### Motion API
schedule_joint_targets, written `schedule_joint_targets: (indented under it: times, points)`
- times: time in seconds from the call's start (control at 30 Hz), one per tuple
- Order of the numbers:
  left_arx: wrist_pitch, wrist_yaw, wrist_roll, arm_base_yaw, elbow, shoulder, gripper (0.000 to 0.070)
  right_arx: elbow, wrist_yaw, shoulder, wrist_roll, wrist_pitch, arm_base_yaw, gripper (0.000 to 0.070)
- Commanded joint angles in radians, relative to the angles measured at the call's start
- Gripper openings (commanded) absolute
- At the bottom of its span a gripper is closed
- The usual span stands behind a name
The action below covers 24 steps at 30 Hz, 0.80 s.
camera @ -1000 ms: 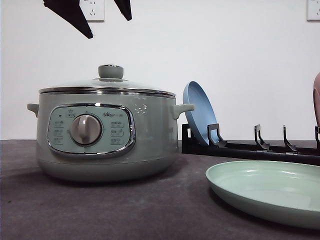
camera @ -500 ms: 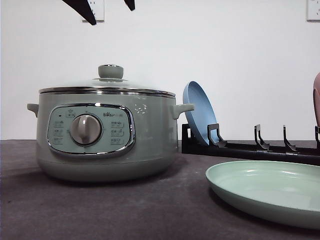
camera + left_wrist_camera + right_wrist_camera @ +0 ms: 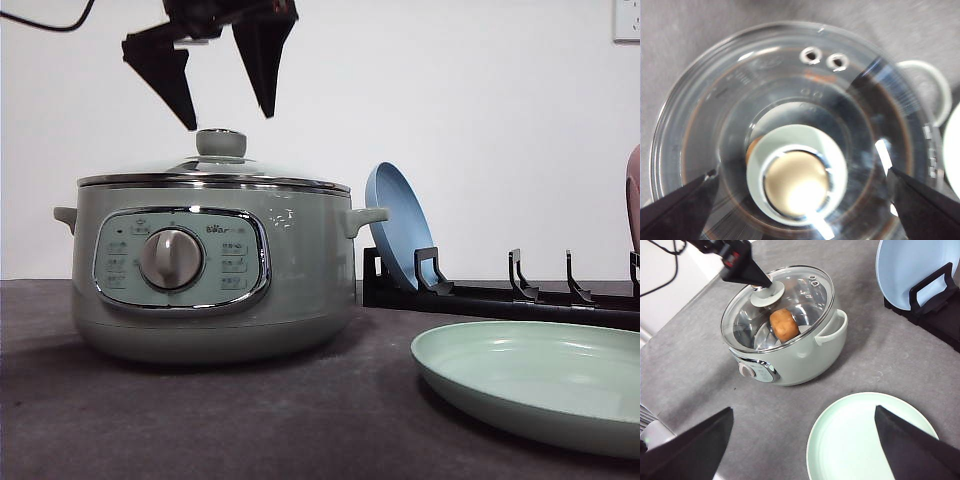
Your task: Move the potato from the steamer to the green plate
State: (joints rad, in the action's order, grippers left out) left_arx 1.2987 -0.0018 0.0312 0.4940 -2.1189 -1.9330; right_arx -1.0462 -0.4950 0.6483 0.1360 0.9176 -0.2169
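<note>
Your left gripper (image 3: 228,112) hangs spread wide just above the steamer (image 3: 210,270) lid knob (image 3: 221,143), straddling it because the glass lid (image 3: 777,307) blocks access. The potato (image 3: 784,324) sits inside. Your right gripper (image 3: 802,437), also released, hovers above the green plate (image 3: 535,375).

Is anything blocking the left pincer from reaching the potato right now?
Yes. The glass lid sits closed on the steamer, covering the potato. The open left pincer hangs just above the lid's knob.

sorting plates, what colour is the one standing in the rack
Pale blue plate, clearest in the front view.
</note>
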Motion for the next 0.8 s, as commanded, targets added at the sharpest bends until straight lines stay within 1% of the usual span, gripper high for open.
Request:
schedule_joint_targets:
  times: [0.0,0.27,0.4,0.73,0.77]
  points:
    - [-0.004,-0.003,-0.016,-0.002,-0.034,-0.029,0.0700,-0.014,-0.003,0.003,-0.005,-0.004,-0.004,0.0574]
    - [0.013,-0.002,-0.024,-0.017,-0.034,-0.042,0.0694,-0.014,-0.001,0.003,-0.008,-0.005,-0.004,0.0574]
    - [0.016,-0.001,-0.024,-0.017,-0.034,-0.046,0.0625,-0.014,0.005,0.003,-0.011,-0.005,-0.004,0.0574]
    - [0.010,0.013,-0.020,-0.016,-0.034,-0.086,0.0622,-0.014,0.005,0.003,-0.013,-0.005,-0.004,0.0574]
    - [0.009,0.013,-0.019,-0.016,-0.034,-0.089,0.0610,-0.014,0.005,0.003,-0.013,-0.005,-0.004,0.0574]
